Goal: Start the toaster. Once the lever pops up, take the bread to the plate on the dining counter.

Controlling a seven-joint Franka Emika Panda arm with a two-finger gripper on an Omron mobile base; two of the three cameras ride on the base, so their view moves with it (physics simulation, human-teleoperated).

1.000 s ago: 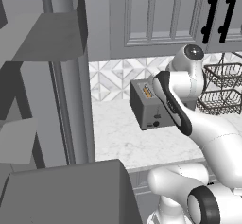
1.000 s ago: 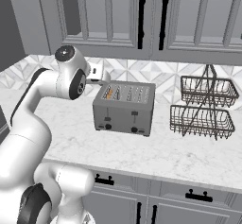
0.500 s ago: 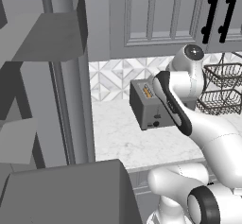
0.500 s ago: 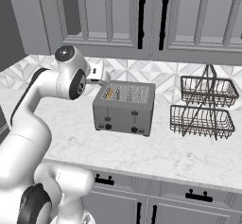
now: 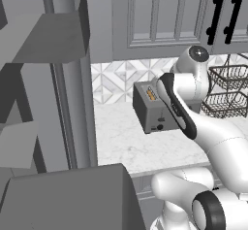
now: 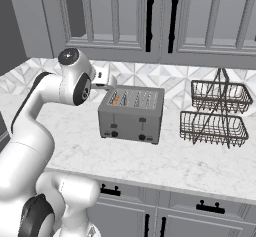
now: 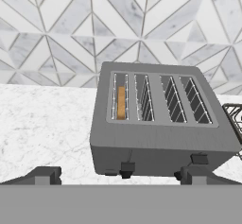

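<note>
While the toaster [image 7: 160, 124] stands on the white marble counter [image 6: 150, 161] against the patterned tile backsplash [image 7: 56, 34], the bread [image 7: 121, 102] sits low in its leftmost slot as my hand view has it, only a golden strip showing between the wire guides. Two dark levers [image 7: 127, 167] sit on the toaster's front face, with small black knobs [image 6: 114, 133] low on that face in the right base view. My gripper [image 7: 118, 176] hangs above and in front of the toaster, its fingers [image 7: 45, 175] spread wide, one at each side of the front face, holding nothing. To the toaster's right stands a two-tier wire basket [image 6: 215, 113], apart from it. Grey cabinet doors with black handles [image 6: 150, 11] hang above the counter, and drawers [image 6: 200, 208] run below it.
</note>
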